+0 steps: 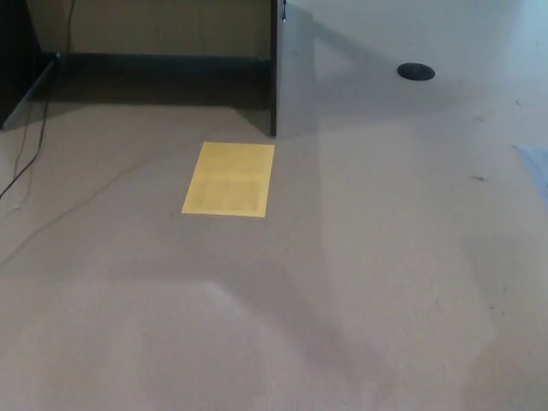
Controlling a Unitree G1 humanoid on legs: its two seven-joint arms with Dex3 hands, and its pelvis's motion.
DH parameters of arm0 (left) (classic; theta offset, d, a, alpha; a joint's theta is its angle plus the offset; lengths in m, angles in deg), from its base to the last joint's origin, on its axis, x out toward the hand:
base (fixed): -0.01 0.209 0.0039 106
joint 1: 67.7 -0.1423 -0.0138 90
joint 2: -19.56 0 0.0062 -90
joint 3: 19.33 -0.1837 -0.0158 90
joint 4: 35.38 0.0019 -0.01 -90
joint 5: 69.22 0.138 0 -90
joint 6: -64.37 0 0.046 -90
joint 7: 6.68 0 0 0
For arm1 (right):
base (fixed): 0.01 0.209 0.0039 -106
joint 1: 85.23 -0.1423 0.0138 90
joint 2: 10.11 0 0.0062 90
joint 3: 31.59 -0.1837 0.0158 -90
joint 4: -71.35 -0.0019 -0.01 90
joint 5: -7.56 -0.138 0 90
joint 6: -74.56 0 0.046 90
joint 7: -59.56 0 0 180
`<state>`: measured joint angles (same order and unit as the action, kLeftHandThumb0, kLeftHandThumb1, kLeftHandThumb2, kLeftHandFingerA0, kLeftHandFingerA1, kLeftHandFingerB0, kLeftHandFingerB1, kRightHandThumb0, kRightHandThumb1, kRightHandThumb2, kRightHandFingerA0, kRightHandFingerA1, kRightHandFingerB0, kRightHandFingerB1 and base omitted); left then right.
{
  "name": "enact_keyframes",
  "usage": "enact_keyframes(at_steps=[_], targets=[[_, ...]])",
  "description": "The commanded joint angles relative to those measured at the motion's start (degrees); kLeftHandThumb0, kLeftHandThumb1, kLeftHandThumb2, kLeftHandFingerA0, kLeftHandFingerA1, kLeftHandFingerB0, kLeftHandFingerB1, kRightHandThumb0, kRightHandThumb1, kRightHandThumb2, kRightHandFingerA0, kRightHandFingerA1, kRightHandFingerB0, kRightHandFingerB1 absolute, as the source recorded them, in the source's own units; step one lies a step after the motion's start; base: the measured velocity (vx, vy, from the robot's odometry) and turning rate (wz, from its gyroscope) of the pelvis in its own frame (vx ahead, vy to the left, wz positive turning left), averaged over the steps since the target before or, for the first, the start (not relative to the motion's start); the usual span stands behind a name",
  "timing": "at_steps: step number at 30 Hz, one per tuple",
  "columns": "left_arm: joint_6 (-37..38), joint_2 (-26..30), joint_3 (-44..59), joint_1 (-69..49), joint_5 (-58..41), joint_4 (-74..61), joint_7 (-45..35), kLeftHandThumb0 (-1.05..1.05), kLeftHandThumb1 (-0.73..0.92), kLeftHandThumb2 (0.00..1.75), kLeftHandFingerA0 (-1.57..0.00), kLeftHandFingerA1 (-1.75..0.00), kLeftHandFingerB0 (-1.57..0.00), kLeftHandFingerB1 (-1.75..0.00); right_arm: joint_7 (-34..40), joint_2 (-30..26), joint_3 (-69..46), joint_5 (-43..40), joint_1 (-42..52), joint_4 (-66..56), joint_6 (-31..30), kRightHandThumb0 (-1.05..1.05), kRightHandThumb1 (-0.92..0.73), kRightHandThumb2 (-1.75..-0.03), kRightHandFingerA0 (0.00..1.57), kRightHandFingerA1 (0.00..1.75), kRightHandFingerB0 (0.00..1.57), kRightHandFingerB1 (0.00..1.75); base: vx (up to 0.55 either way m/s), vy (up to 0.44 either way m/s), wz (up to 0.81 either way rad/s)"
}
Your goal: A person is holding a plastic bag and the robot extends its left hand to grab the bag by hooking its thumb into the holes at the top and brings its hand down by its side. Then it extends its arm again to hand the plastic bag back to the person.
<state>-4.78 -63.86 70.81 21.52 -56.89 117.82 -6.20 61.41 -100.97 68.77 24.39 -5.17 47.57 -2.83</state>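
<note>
Yellow sheet — flat on the grey-brown floor, toward its far left, just before a dark upright panel. You see a black round disc far right and a thin cable along the left edge. Neither robot hand nor the plastic bag appears in your view — their state can't be told.

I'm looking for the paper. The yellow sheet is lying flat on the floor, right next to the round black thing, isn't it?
Not quite. The yellow sheet does lie flat on the floor, but it is far from the round black thing, which sits off toward the upper right. The sheet lies near the foot of the dark panel. The head view shows this.
</note>
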Motion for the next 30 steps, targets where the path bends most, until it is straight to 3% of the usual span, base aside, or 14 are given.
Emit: enact_keyframes(at_steps=[1, 2, 4, 5, 9, 11, 13, 14, 15, 21, 22, 25, 26, 30], targets=[[7.09, 1.31, -0.74, -0.95, 0.54, 1.68, 0.81, -0.37, 0.54, 0.57, -0.4, -0.46, -0.33, -0.32, 0.97, -2.24, 0.22, 0.81, 1.77, 1.96, 5.44, -0.23, -0.62, -0.58, 0.67, 0.47, 0.58, 0.41, 0.0, 0.0, 0.0], [7.01, 1.47, -0.56, 0.15, 0.19, 1.77, 0.38, -0.38, 0.55, 0.57, -0.39, -0.44, -0.32, -0.32, 1.14, -2.16, 0.37, 1.07, 0.29, 2.36, 4.69, -0.24, -0.63, -0.59, 0.67, 0.56, 0.59, 0.41, 0.0, 0.0, 0.0], [6.87, 1.43, -0.13, 2.11, -0.33, 2.1, 0.4, -0.44, 0.43, 0.71, -0.35, -0.52, -0.27, -0.42, 0.72, -2.18, 0.26, 1.0, -2.24, 2.82, 4.15, -0.24, -0.62, -0.59, 0.68, 0.52, 0.58, 0.41, 0.0, 0.0, 0.0], [7.47, 1.22, 0.15, 1.51, -0.7, 2.59, 0.29, -0.37, 0.53, 0.56, -0.4, -0.46, -0.32, -0.31, 0.81, -2.16, 0.25, 1.0, -1.63, 2.97, 4.6, -0.24, -0.62, -0.59, 0.68, 0.52, 0.58, 0.41, 0.0, 0.0, 0.0], [8.75, 0.93, -0.03, -0.78, -0.37, 3.34, 0.48, -0.37, 0.54, 0.56, -0.4, -0.44, -0.31, -0.31, 1.01, -2.41, 0.09, 0.89, 1.46, 2.55, 6.16, -0.23, -0.63, -0.59, 0.68, 0.59, 0.58, 0.41, 0.0, 0.0, 0.0], [9.35, 0.86, -0.14, -1.48, -0.25, 3.24, 0.63, -0.38, 0.54, 0.56, -0.4, -0.45, -0.32, -0.31, 0.89, -2.64, 0.39, 1.27, 1.92, 2.48, 6.15, -0.23, -0.63, -0.59, 0.67, 0.52, 0.57, 0.41, 0.0, 0.0, 0.0], [8.42, 0.97, -0.55, -1.77, 0.27, 3.23, 1.05, -0.47, 0.43, 0.71, -0.35, -0.5, -0.26, -0.41, 1.4, -2.58, 0.63, 1.64, 2.16, 2.93, 6.22, -0.22, -0.63, -0.59, 0.68, 0.5, 0.57, 0.41, 0.0, 0.0, 0.0], [8.17, 0.98, -0.63, -1.79, 0.34, 3.2, 1.12, -0.47, 0.43, 0.71, -0.35, -0.5, -0.26, -0.41, 1.3, -2.57, 0.62, 1.6, 2.16, 3.04, 6.18, -0.22, -0.63, -0.59, 0.68, 0.5, 0.57, 0.41, 0.0, 0.0, 0.0], [9.2, 1.04, -0.72, -1.8, 0.49, 3.08, 1.59, -0.37, 0.53, 0.56, -0.41, -0.44, -0.32, -0.31, 0.86, -2.47, 0.44, 1.37, 1.73, 3.27, 5.63, -0.23, -0.63, -0.58, 0.67, 0.47, 0.56, 0.4, 0.0, 0.0, 0.0], [9.52, 0.78, -0.25, -1.44, -0.56, 3.48, 1.11, -0.35, 0.52, 0.56, -0.41, -0.45, -0.32, -0.31, 1.13, -2.29, -0.26, 0.89, 1.93, 3.37, 6.2, -0.24, -0.63, -0.59, 0.66, 0.49, 0.54, 0.39, 0.0, 0.0, 0.0], [10.15, 0.85, -0.47, -1.6, -0.12, 3.63, 1.91, -0.43, 0.42, 0.69, -0.35, -0.49, -0.29, -0.41, 1.07, -2.21, -0.56, 0.54, 2.12, 3.13, 6.4, -0.24, -0.62, -0.58, 0.66, 0.51, 0.54, 0.39, 0.0, 0.0, 0.0], [10.25, 0.6, -0.91, -1.82, 0.36, 3.52, 2.52, -0.43, 0.42, 0.69, -0.33, -0.49, -0.29, -0.41, 0.5, -2.5, -1.26, -0.09, 3.03, 3.29, 7.47, -0.24, -0.63, -0.59, 0.65, 0.5, 0.54, 0.4, 0.0, 0.0, 0.0], [10.77, 0.54, -0.84, -1.86, 0.31, 3.51, 2.94, -0.36, 0.51, 0.56, -0.4, -0.46, -0.34, -0.32, 0.34, -2.54, -1.33, 0.0, 3.15, 3.22, 7.55, -0.24, -0.64, -0.59, 0.65, 0.5, 0.53, 0.4, 0.0, 0.0, 0.0], [17.23, -0.92, 0.75, -3.23, 0.03, 2.32, 8.94, -0.37, 0.55, 0.57, -0.36, -0.41, -0.29, -0.3, 0.47, -2.77, -1.0, 0.77, 3.19, 2.85, 7.53, -0.24, -0.64, -0.59, 0.66, 0.51, 0.54, 0.4, 0.0, 0.0, 0.0]])
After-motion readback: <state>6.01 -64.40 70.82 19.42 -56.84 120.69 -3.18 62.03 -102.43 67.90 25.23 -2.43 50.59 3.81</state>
